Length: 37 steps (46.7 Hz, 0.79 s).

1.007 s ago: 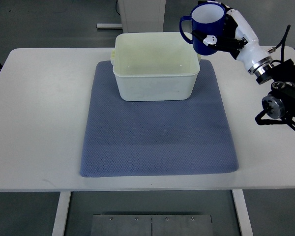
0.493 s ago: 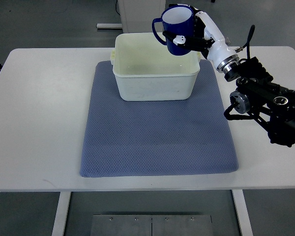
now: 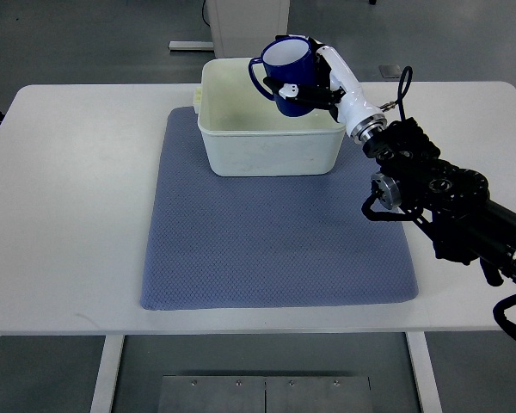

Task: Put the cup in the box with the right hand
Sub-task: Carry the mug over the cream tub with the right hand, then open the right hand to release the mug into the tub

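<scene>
From the top view, the right hand (image 3: 320, 79) gripped the blue cup (image 3: 285, 72), fingers wrapped round its side, holding it upright above the white box (image 3: 271, 146). The box sat on a blue mat (image 3: 275, 241) with nothing visible inside it.

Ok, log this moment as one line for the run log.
right hand: grips blue cup | cup: upright, above box | box: on blue mat | left arm: out of view

White table (image 3: 69, 215), grey floor (image 3: 86, 39), white cabinet base (image 3: 245, 21) behind
</scene>
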{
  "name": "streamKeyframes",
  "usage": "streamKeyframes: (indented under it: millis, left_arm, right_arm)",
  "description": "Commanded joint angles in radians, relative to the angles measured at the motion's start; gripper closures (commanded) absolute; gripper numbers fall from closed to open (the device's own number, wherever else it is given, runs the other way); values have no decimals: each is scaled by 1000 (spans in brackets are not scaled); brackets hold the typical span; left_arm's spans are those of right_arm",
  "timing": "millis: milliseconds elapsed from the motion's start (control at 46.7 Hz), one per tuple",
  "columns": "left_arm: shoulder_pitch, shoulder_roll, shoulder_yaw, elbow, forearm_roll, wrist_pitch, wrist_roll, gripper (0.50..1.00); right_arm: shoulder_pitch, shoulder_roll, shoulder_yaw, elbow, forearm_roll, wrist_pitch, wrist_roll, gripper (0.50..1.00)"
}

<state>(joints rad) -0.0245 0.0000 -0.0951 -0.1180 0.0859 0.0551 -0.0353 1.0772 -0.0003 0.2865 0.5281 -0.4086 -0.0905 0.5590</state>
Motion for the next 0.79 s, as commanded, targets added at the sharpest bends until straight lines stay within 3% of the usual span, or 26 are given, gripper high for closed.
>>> streamKeyframes:
  millis: [0, 193, 300, 407, 578, 771]
  left_arm:
    - [0, 0, 0, 0, 0, 0, 0, 500]
    - [0, 0, 0, 0, 0, 0, 0, 500]
    - [0, 0, 0, 0, 0, 0, 0, 500]
    - [0, 0, 0, 0, 0, 0, 0, 500]
    - [0, 0, 0, 0, 0, 0, 0, 500]
    - [0, 0, 0, 0, 0, 0, 0, 500]
  right_arm:
    - [-3, 0, 0, -11, 2, -1, 1, 1000]
    - [-6, 0, 5, -13, 5, -29, 1, 1000]
    - [-11, 0, 6, -11, 5, -35, 4, 873]
    - [-16, 0, 8, -8, 7, -32, 2, 712]
    - [-25, 0, 10, -5, 7, -29, 5, 534]
    - [-25, 0, 10, -3, 8, -31, 9, 515]
